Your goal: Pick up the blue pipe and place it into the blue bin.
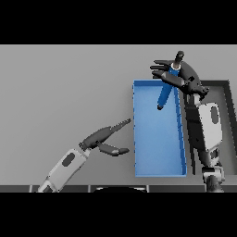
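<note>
On the grey desk (65,88) a shallow blue bin (157,157) lies to the right of the middle, a long rectangle running from near to far, its floor bare except where the pipe hangs over it. The right hand (178,74) is above the far right corner of the bin, its fingers curled round the blue pipe (165,90) and clamped on its upper part. The pipe is tilted: its dark top end sticks out beyond the hand toward the far side, and its lower end, also dark, points down and to the left over the far part of the bin's floor. Whether that lower tip touches the floor of the bin cannot be told from this view. The right arm (208,129), white and grey, runs from the near right edge up along the right wall of the bin to the hand. Behind the arm, to the right of the blue bin, a dark grey tray (227,92) with a raised rim sits just beside it, partly hidden by the arm. The left hand (104,139) lies over the desk to the left of the bin, near its left wall but apart from it, fingers straight and spread from the thumb, holding nothing; its arm comes in from the near left.
</note>
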Controlling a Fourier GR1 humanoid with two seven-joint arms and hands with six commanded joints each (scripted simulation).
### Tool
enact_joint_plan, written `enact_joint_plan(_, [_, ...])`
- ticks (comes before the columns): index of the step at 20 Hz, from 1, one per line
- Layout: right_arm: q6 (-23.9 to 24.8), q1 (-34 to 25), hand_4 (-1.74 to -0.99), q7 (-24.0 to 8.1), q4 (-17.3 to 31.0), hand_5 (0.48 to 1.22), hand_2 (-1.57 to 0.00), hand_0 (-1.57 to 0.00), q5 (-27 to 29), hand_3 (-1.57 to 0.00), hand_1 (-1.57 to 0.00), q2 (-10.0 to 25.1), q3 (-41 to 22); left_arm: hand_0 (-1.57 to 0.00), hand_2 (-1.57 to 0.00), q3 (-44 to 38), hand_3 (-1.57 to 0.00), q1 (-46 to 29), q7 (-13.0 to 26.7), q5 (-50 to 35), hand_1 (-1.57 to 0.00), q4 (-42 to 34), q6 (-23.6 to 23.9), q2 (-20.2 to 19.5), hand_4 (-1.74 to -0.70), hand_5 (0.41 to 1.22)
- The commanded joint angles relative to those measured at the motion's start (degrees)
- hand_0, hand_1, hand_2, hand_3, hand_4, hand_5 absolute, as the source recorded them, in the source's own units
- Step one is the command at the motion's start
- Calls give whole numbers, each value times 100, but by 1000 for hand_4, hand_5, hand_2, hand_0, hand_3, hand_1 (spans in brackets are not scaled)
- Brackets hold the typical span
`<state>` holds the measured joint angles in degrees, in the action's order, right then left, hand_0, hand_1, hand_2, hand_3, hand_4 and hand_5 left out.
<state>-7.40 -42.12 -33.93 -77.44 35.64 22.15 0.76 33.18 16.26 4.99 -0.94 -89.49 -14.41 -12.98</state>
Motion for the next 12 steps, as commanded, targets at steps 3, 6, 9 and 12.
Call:
enact_joint_plan(3, [267, 504, -1741, -101, 32, 1120, -1571, -1571, -60, -1571, -1571, 79, -367, 1, 1, 1, 1, -8, -210, 42, 1, 69, -19, -20, -883, 464])
enact_joint_plan(6, [473, 847, -1655, -101, 189, 1124, -1571, -1571, 297, -1571, -1571, 469, -1032, 1, 1, 43, 1, -60, -104, 71, 1, 11, 60, 46, -882, 464])
enact_joint_plan(9, [658, 1041, -1599, -100, 387, 1110, -1571, -1571, 563, -1330, -1571, 824, -1813, 1, 1, 25, 1, -43, -72, 42, 1, -29, 41, 16, -885, 457])
enact_joint_plan(12, [1177, 763, -1455, -101, 926, 1164, -891, -1045, 1507, -718, -933, 1299, -2935, 1, 1, 31, 1, -3, 57, 21, 1, -53, 45, 52, -885, 454])
